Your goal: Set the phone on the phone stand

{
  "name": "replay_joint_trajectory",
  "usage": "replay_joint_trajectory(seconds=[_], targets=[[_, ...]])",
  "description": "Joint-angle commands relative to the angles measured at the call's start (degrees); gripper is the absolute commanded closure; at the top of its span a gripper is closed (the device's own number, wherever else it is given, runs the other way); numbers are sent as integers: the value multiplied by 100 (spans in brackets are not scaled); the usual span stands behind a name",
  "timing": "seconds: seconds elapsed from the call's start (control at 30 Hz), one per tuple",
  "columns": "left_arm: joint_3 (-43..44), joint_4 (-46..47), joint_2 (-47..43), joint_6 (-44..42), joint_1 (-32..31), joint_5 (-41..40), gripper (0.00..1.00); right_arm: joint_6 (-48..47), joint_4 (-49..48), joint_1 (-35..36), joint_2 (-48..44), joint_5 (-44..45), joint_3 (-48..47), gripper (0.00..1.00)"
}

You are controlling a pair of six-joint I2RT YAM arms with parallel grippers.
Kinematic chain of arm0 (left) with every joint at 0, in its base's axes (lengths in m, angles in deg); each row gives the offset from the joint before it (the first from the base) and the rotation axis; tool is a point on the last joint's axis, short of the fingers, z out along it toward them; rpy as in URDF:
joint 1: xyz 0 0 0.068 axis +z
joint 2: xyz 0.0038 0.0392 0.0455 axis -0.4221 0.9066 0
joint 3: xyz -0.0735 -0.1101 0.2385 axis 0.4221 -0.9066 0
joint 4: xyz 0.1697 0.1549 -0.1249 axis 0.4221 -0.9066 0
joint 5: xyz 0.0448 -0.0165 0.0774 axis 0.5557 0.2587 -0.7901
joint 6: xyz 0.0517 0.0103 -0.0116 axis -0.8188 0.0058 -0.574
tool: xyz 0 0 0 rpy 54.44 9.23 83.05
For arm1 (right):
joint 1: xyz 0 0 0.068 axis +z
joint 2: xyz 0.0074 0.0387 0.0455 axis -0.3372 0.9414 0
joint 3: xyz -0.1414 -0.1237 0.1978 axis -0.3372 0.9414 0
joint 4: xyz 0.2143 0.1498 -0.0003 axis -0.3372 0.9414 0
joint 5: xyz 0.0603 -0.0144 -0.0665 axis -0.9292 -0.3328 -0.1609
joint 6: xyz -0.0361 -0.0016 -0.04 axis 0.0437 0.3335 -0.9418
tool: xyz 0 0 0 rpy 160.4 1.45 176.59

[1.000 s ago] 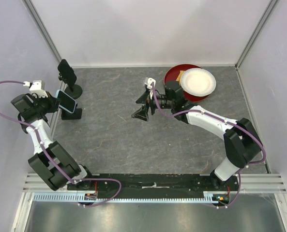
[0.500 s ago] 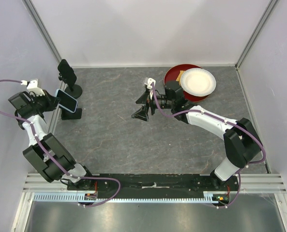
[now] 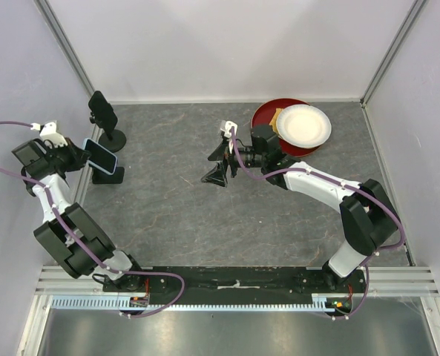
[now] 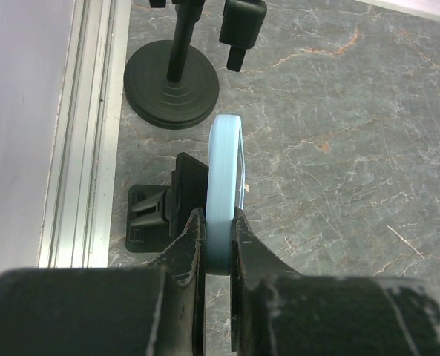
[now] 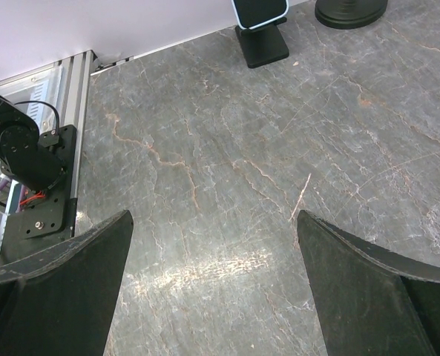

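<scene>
Gripping the pale-blue phone (image 4: 225, 174) edge-on with the left gripper (image 4: 218, 222), fingers (image 4: 190, 245) pinched tight on its upper end; holding it upright at the far-left side of the table (image 3: 205, 215), just beside the backrest of the small black phone stand (image 4: 156, 211) (touching it or seated on it, cannot tell from the wrist view); from above, showing as a tilted slab with a dark screen and light rim, lying over that stand and close to the left wall (image 3: 12, 89); from the right wrist, appearing at the top edge of the view, directly above the stand's foot. Beyond, toward the back-left corner, a round-based holder (image 4: 171, 93), black, upright on its thin stem, near the phone but not touching it. Out at mid-table, reaching leftward, the right gripper (image 3: 217, 163); spread wide with nothing between its fingers (image 5: 64, 289); hovering over bare grey marbled surface, well apart from both phone and stand. Behind that wrist, at the back of the table, a red tray (image 3: 264, 119); lying partly over its right side, a white plate (image 3: 303, 124); peeking out between the two, something small and tan, too small to identify.
</scene>
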Motion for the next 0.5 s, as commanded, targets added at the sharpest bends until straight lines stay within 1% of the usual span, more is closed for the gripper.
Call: replay_joint_trajectory(seconds=[0.0,0.17,0.3,0.33,0.4,0.43,0.47], targets=[[332,120,75,-69,49,-313,98,-77,-176,1,31,-156,-209,2],[534,-240,471,29,49,-356,98,-86,-150,-8,5,-130,-182,2],[463,-108,471,99,49,-523,96,-95,-141,1,49,-139,-217,2],[472,-91,497,142,49,-549,89,-86,-141,-8,66,-147,-217,2],[490,-73,524,187,41,-620,80,-68,-141,-8,84,-156,-235,2],[490,-64,541,222,49,-655,73,-77,-141,-8,84,-165,-235,2],[455,-29,550,248,49,-760,70,-77,-141,-8,84,-165,-235,2]])
